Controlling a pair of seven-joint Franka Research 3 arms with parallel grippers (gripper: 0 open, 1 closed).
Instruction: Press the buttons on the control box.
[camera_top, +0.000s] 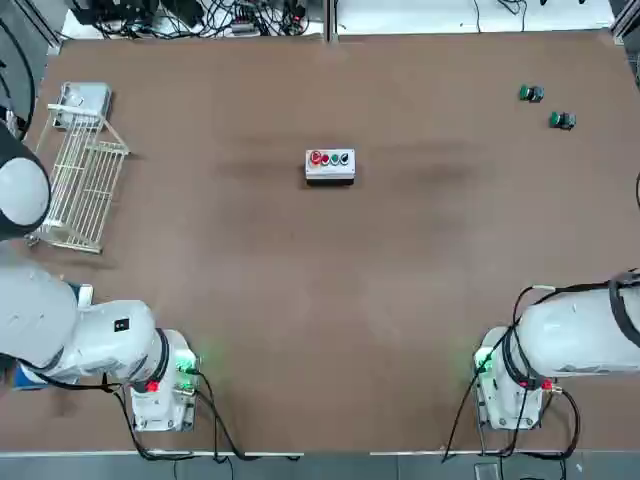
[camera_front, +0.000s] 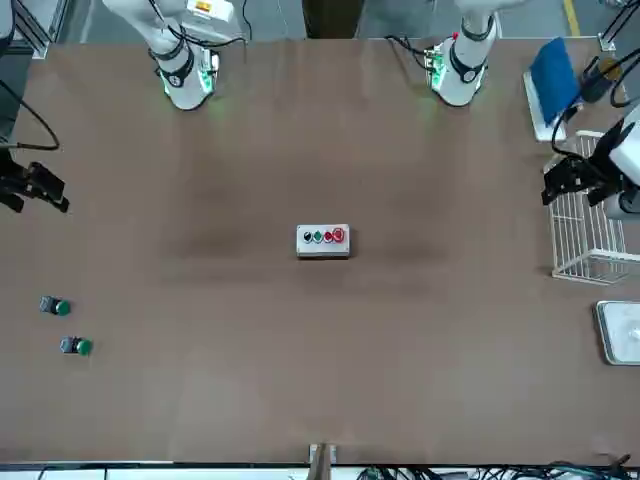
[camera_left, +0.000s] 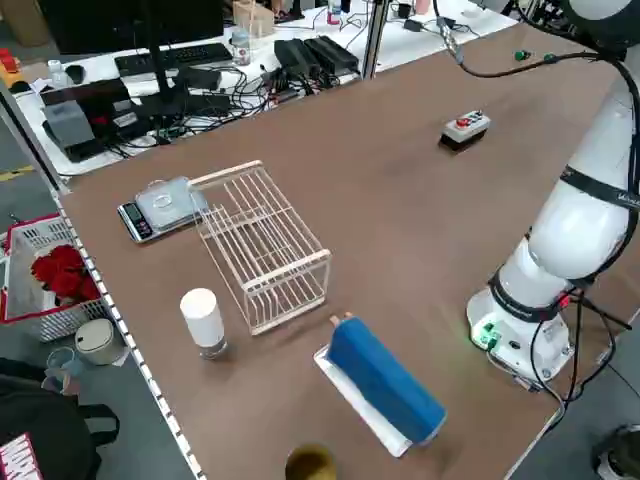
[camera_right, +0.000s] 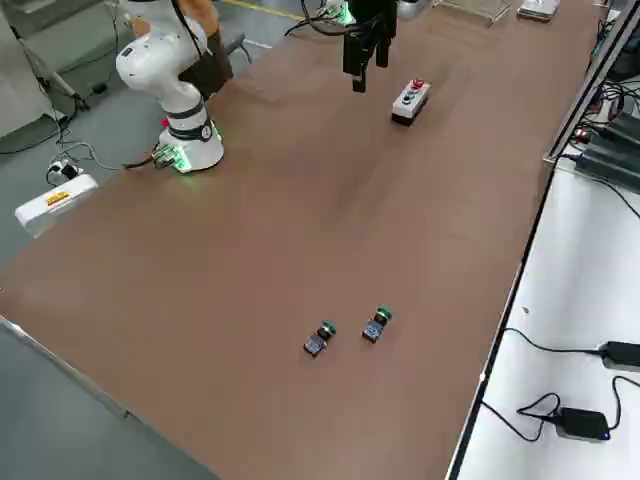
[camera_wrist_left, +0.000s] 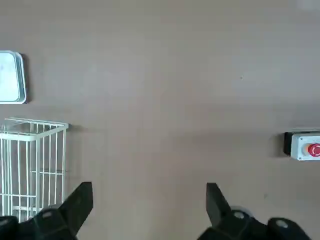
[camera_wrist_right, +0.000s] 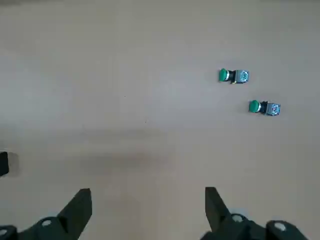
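Observation:
The control box (camera_top: 330, 166) is a small white box on a dark base, standing mid-table toward the far side. Its buttons (camera_top: 331, 158) form a row on top: two red, one green, one dark. In the front view the control box (camera_front: 323, 241) is alone at the centre. My left gripper (camera_front: 572, 180) hangs open over the wire rack at my left edge, far from the box. In its wrist view the left gripper (camera_wrist_left: 148, 202) is empty, with the box's end (camera_wrist_left: 302, 145) off to one side. My right gripper (camera_front: 35, 188) hangs open and empty at my right edge; its wrist view shows the right gripper (camera_wrist_right: 148, 205) above the table, with two loose button parts in view.
A white wire rack (camera_top: 80, 185) and a grey scale (camera_top: 85, 100) lie far left. Two loose green-and-black button parts (camera_top: 531, 94) (camera_top: 562, 120) lie far right. A white cup (camera_left: 203, 320) and a blue object (camera_left: 385, 382) sit near the left arm's base.

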